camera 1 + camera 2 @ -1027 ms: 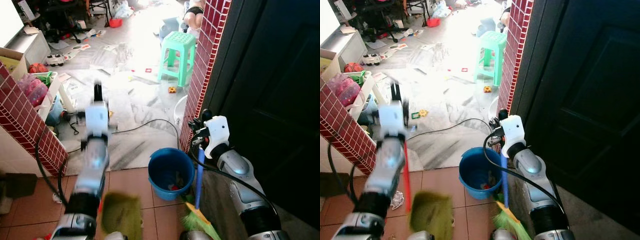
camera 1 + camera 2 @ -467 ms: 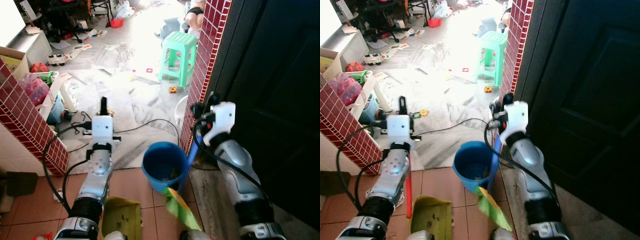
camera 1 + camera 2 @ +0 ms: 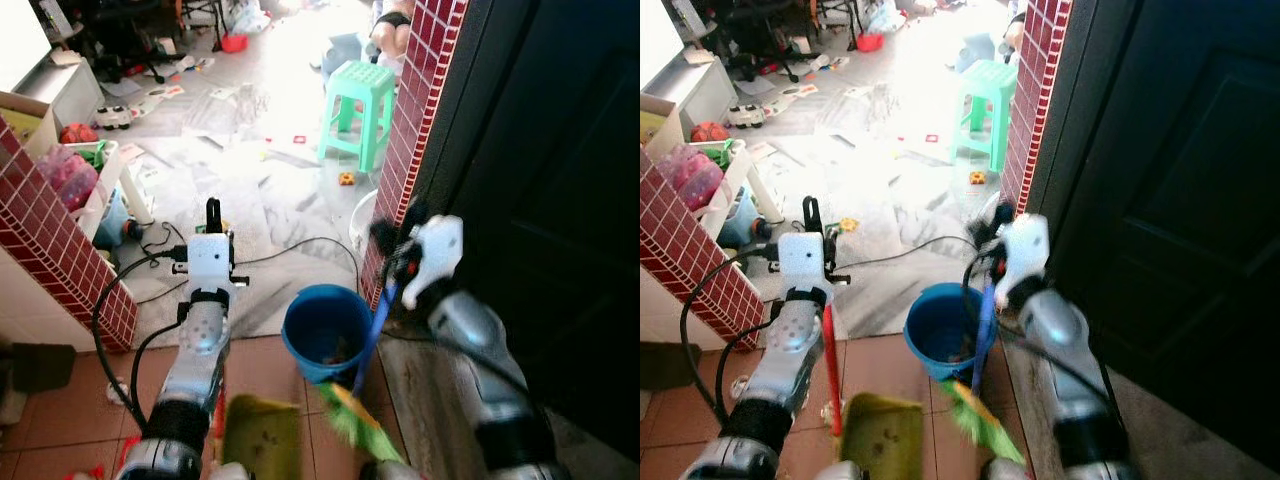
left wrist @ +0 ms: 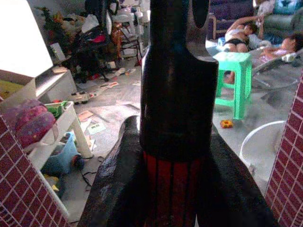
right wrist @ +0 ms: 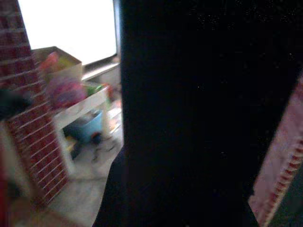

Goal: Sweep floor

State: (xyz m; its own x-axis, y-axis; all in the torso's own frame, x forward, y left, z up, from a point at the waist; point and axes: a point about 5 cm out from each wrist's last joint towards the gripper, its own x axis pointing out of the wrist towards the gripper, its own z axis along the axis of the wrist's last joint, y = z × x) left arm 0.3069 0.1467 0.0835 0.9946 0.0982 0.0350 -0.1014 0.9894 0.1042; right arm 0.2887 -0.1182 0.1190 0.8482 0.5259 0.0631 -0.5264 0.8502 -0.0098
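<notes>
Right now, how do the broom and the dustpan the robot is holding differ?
The broom has a blue handle and slants, its green bristles by the blue bucket; the dustpan has a red handle standing nearly upright. The right gripper holds the broom, the left gripper the dustpan. The broom's head is blurred; the dustpan's olive scoop is sharper. Both heads sit low by the tiles.

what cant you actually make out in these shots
- Right pincer: motion blur in both eye views hides its hold on the blue broom handle; the right wrist view is over half blocked by a black shape.
- Green broom head: smeared by blur.
- Dustpan: cut off by the bottom edge, contents unreadable.
- Blue bucket: the bits inside are too small to identify.
- Left pincer: the red handle blocks the middle of the left wrist view.
</notes>
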